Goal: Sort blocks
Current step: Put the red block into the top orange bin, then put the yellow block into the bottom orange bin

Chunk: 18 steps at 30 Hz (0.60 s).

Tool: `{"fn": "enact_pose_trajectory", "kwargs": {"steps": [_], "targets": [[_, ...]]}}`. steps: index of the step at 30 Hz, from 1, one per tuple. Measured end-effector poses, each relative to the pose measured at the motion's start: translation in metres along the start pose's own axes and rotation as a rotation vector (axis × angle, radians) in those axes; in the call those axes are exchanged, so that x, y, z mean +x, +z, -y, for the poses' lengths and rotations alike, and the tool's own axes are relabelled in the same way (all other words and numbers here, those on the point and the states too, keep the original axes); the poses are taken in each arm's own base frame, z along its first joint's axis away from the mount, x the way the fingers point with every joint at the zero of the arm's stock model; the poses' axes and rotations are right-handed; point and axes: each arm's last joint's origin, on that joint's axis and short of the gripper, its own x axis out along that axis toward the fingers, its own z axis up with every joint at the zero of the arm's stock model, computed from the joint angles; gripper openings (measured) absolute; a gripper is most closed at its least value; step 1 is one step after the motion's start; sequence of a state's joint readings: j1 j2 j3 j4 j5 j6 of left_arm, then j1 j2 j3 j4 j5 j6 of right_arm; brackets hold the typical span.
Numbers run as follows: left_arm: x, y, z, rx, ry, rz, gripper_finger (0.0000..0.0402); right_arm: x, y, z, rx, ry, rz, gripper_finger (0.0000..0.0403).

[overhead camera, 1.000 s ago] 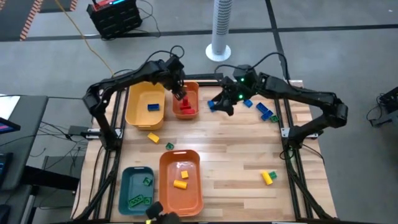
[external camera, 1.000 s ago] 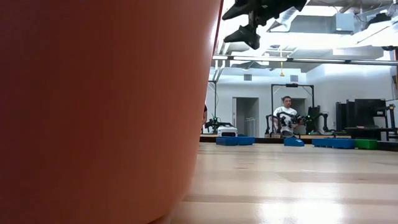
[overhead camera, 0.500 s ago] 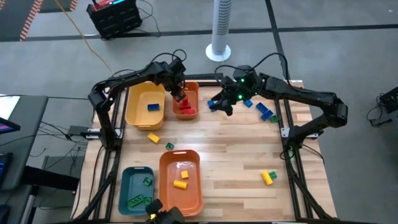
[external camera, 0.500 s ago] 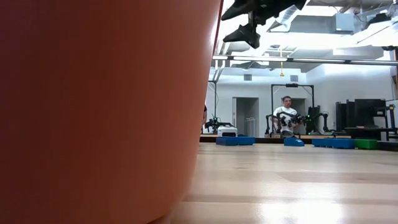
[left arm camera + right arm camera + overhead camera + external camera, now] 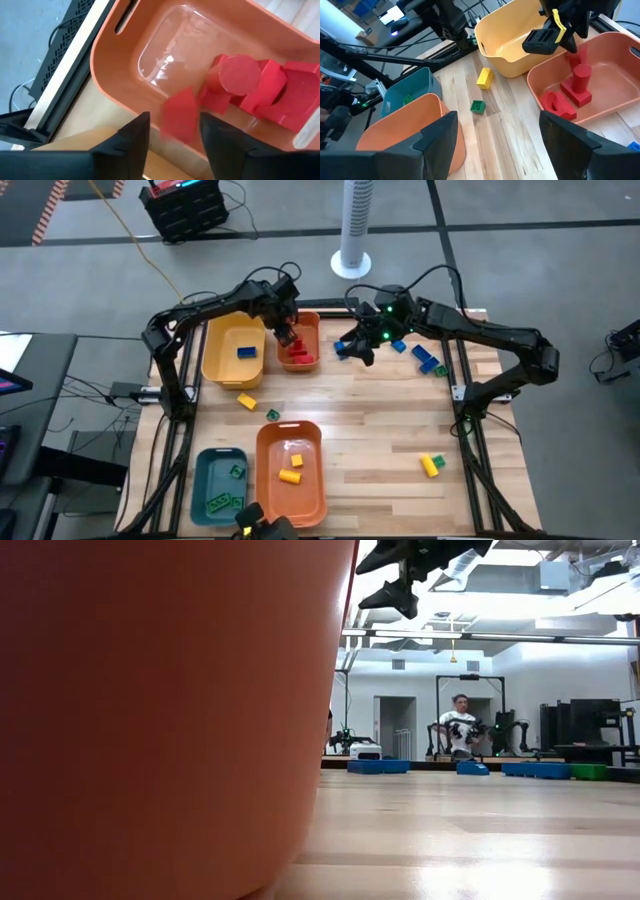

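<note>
My left gripper (image 5: 288, 330) points down over the far orange bin (image 5: 314, 320), fingers apart. A red block (image 5: 180, 120) shows blurred just past the fingertips, above the other red blocks (image 5: 260, 90) lying on the bin's floor. From the right wrist view the same block (image 5: 574, 56) hangs below my left gripper (image 5: 555, 35). My right gripper (image 5: 355, 348) hovers open to the right of that bin, nothing between its fingers, above a blue block (image 5: 341, 351) on the table.
A yellow bin (image 5: 225, 365) with one blue block stands left of the far orange bin. Near the front are a teal bin (image 5: 200, 480) with green blocks and an orange bin (image 5: 312, 480) with yellow blocks. Loose blocks: yellow (image 5: 246, 401), green (image 5: 272, 415), several blue (image 5: 428, 360), yellow and green (image 5: 430, 465).
My left gripper has sunk a little toward the far orange bin, the red block going down with it.
</note>
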State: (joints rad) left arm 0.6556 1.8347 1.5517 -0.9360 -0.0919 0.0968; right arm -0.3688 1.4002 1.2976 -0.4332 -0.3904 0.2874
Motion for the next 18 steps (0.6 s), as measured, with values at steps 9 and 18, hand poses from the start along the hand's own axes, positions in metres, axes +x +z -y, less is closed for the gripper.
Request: {"fn": "enact_pose_trajectory", "kwargs": {"steps": [9, 18], "targets": [[-0.028, -0.004, 0.002, 0.073, -0.049, 0.015, 0.0216, -0.001, 0.000, 0.004, -0.012, -0.017, -0.008, 0.0290], [-0.114, -0.049, 0.063, 0.558, -0.088, 0.152, 0.0217, -0.005, 0.002, 0.014, -0.036, -0.050, 0.000, 0.0290]]}}
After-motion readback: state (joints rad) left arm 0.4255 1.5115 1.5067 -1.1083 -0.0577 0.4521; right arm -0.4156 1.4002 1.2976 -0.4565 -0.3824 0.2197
